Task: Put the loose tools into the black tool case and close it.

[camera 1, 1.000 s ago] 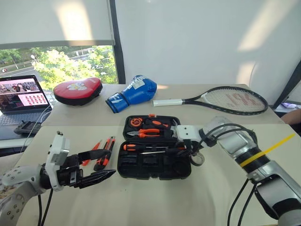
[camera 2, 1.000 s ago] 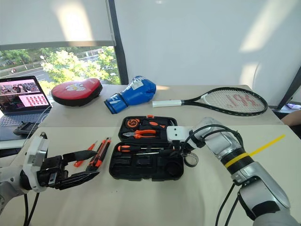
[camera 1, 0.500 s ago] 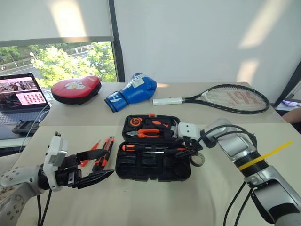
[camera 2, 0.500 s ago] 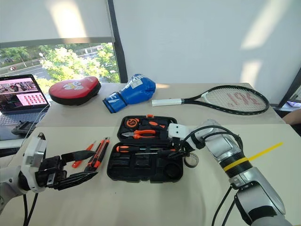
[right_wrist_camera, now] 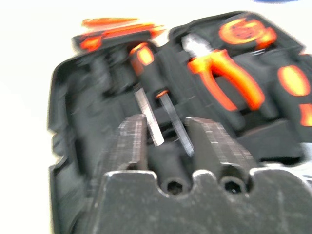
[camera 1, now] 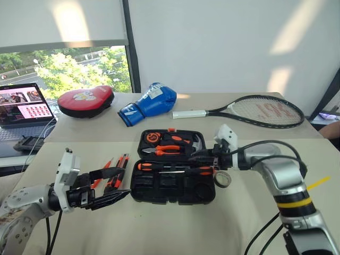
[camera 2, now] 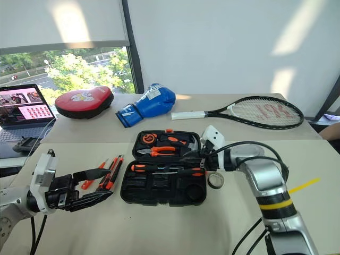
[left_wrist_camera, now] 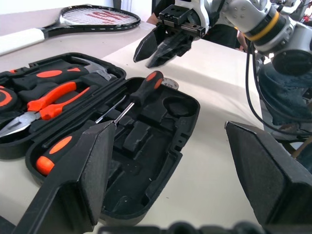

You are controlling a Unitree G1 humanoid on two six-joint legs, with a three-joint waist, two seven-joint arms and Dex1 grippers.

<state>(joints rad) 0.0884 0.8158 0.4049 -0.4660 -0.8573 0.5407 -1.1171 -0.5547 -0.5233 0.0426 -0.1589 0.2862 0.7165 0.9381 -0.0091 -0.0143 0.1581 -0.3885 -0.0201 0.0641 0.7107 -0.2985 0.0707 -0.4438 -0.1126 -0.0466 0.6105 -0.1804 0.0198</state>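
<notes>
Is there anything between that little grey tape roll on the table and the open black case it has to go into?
Nothing visible does. The tape roll lies on the table right beside the open black tool case, at the case's right edge, with no object between them. The right gripper hovers above the case, not in that gap.

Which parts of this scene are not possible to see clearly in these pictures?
- Loose tools, left eye view: the left pincer covers their near ends, so their count is unsure.
- Tape roll, right eye view: too small to read any marking.
- Tool case, right wrist view: blurred, and the right pincer's fingers hide its near recesses.
- Laptop, left eye view: cut by the edge.
</notes>
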